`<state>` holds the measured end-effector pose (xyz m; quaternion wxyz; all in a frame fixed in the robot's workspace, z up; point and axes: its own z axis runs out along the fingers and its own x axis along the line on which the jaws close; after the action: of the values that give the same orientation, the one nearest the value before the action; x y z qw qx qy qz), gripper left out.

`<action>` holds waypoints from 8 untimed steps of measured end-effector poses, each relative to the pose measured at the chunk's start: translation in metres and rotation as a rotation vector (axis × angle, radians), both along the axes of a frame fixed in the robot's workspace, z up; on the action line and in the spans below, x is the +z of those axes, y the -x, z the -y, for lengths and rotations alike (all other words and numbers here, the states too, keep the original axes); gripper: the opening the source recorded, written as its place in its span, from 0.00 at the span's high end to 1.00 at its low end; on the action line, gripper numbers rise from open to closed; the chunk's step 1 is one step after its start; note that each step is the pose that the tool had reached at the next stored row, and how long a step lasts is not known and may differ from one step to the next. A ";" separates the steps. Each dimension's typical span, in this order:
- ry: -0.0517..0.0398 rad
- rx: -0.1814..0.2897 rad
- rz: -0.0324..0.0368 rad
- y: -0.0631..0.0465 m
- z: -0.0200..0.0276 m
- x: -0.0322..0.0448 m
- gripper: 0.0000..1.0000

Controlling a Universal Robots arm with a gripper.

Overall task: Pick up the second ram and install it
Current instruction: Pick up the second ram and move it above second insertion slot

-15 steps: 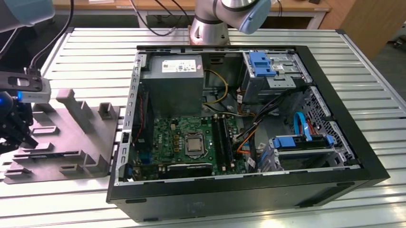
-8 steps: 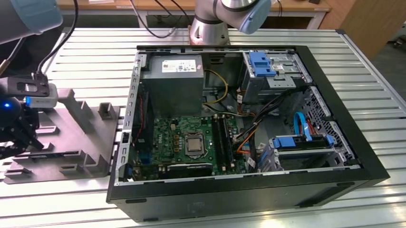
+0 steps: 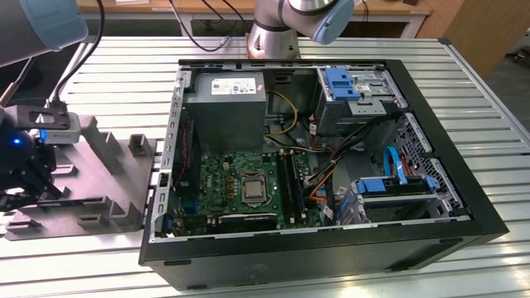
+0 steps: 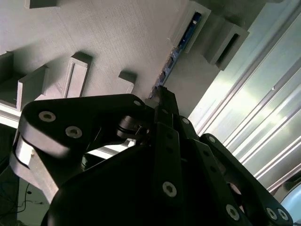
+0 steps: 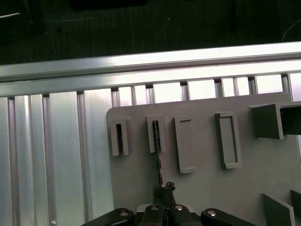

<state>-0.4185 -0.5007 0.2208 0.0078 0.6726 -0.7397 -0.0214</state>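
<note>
Your second ram (image 4: 174,56) on edge near the tray's (image 4: 117,37) edge, long axis running toward your claw (image 4: 161,94), fingers nearly together, near its end

Open PC case (image 3: 331,257) w/ PSU (image 3: 225,112), grey tray (image 3: 108,174) beside, slatted table (image 3: 472,74)

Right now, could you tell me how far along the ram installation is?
Done: the gripper is at the grey tray, jaws shut near the second ram. In hand: nothing; that stick is on edge in its tray slot. Left: lifting it and installing it in the open computer case.
</note>
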 end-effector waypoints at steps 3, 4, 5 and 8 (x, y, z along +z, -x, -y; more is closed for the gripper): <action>0.0000 0.016 0.0032 0.000 0.0000 -0.0010 0.90; 0.0000 0.016 0.0032 0.000 0.0000 -0.0010 0.90; 0.0000 0.016 0.0033 0.000 0.0000 -0.0010 0.90; -0.0029 0.016 0.0050 0.001 0.0001 -0.0011 0.90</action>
<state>-0.4192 -0.5008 0.2197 0.0052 0.6785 -0.7343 -0.0208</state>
